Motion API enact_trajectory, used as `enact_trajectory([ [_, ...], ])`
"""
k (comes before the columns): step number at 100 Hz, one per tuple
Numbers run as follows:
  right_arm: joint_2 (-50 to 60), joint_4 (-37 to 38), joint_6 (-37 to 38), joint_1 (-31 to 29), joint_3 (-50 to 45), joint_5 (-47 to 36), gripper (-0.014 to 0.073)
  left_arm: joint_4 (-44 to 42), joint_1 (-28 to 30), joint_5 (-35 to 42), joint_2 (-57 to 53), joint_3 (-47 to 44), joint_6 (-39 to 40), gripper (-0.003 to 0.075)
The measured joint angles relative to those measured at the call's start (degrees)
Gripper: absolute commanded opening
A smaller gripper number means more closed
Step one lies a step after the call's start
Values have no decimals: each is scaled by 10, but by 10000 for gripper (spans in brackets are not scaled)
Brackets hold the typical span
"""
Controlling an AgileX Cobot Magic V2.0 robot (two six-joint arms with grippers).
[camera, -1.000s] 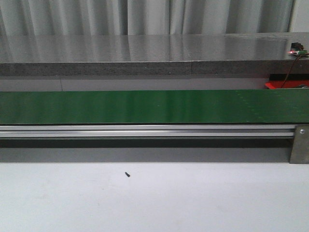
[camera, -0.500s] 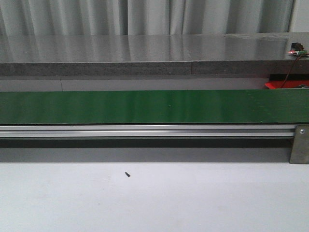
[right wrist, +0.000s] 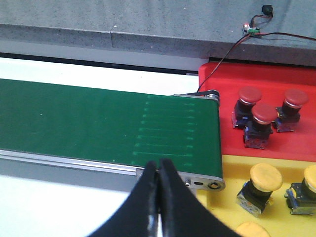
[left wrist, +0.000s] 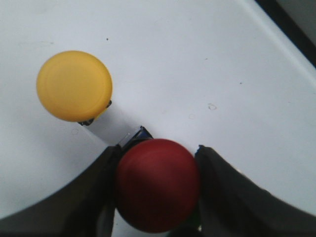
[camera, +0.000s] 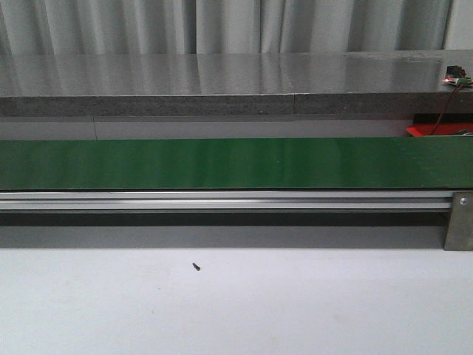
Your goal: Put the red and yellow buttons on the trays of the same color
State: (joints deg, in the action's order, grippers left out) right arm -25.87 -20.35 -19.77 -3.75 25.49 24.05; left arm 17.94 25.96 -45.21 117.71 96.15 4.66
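In the left wrist view my left gripper (left wrist: 157,149) is shut on a red button (left wrist: 157,185), its dome held between both fingers over the white table. A yellow button (left wrist: 74,85) stands on the table just beyond it. My right gripper (right wrist: 159,165) is shut and holds nothing, hanging by the end of the green belt (right wrist: 98,123). Past that end lie a red tray (right wrist: 296,143) with three red buttons (right wrist: 264,114) and a yellow tray (right wrist: 227,202) with yellow buttons (right wrist: 265,177). The front view shows only a sliver of the red tray (camera: 425,131) and no gripper.
The green belt (camera: 222,163) on its aluminium rail (camera: 222,200) spans the front view. A grey stone ledge (camera: 222,81) runs behind it. A small circuit board (right wrist: 253,30) with wires sits on the ledge above the red tray.
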Motion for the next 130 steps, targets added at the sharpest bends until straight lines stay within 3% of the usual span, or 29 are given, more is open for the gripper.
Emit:
enact_trajectory([
  [21, 0, 0, 0, 0, 0, 0, -68, -2, 0, -23, -72, -13, -21, 226],
  [53, 0, 0, 0, 0, 0, 0, -68, -2, -10, -17, -178, -127, -51, 225],
  [91, 0, 0, 0, 0, 0, 0, -68, 3, -70, 6, -173, -160, -59, 225],
  [122, 0, 0, 0, 0, 0, 0, -68, 4, -74, 12, -150, -164, -60, 226],
  [130, 0, 0, 0, 0, 0, 0, -68, 6, -74, 10, -146, -165, -60, 267],
])
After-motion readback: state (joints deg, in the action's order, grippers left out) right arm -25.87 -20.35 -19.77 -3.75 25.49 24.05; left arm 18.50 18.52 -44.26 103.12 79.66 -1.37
